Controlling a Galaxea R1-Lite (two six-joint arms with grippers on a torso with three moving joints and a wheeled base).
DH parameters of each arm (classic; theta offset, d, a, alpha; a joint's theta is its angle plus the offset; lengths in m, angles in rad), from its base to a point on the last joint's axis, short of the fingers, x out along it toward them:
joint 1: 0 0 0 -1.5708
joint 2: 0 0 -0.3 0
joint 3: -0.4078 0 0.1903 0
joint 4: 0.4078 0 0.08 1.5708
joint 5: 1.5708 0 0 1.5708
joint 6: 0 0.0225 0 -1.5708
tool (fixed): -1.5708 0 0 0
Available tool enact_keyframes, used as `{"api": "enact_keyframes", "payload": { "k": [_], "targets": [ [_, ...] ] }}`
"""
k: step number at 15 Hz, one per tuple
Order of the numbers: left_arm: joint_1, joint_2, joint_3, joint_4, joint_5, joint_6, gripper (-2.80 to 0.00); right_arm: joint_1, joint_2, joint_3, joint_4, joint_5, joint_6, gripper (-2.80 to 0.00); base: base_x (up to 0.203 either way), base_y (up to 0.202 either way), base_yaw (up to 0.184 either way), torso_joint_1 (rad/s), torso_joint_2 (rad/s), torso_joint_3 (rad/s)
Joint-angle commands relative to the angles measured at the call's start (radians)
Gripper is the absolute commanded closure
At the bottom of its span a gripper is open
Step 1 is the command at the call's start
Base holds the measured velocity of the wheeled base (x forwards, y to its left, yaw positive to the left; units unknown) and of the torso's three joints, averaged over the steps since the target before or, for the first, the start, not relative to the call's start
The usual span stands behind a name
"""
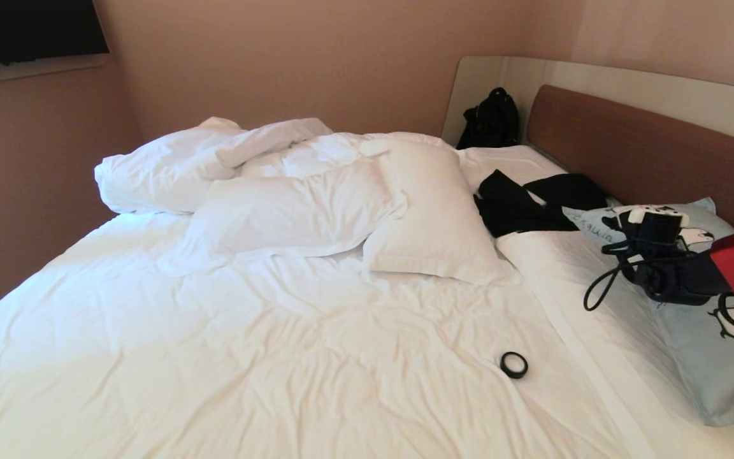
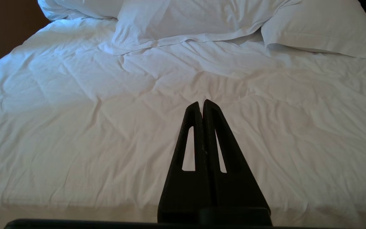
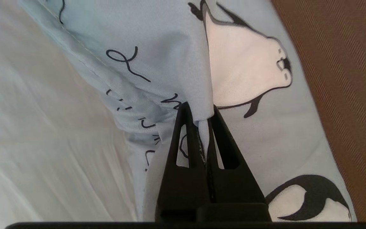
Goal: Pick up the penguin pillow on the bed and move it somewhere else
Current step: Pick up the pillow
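— Since the right gripper [image 3: 202,114] is clenched on a fold of the penguin pillow [image 3: 176,54], is that for lifting?
— Likely; the pillow lies by the headboard [image 1: 647,150] on the bed [image 1: 227,357].
— And the head view?
— Hides the pinch. The left gripper [image 2: 201,105], closed and empty, hovers over the duvet.

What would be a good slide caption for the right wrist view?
Right hand shut on a pinched fold of the penguin pillow.
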Motion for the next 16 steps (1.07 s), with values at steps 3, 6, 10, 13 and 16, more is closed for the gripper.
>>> {"api": "enact_keyframes", "payload": {
  "k": [3,6,10,13,16],
  "targets": [
    [0.0,0.0,0.002,0.0,0.001,0.0,0.0,0.03,-0.011,0.033,-0.05,0.01,-0.006,0.0,0.0,0.0,0.0,0.0,0.0,0.0],
    [0.0,0.0,0.002,0.0,0.001,0.0,0.0,0.037,-0.017,0.047,-0.062,0.012,-0.009,0.0,0.0,0.0,0.0,0.0,0.0,0.0],
    [0.0,0.0,0.002,0.0,0.001,0.0,0.0,0.037,-0.026,0.064,-0.066,0.016,-0.008,0.0,0.0,0.0,0.0,0.0,0.0,0.0],
    [0.0,0.0,0.002,0.0,0.001,0.0,0.0,0.038,-0.032,0.075,-0.071,0.03,-0.012,0.0,0.0,0.0,0.0,0.0,0.0,0.0],
    [0.0,0.0,0.002,0.0,0.001,0.0,0.0,0.038,-0.03,0.075,-0.081,0.03,-0.018,0.0,0.0,0.0,0.0,0.0,0.0,0.0]
  ]
}}
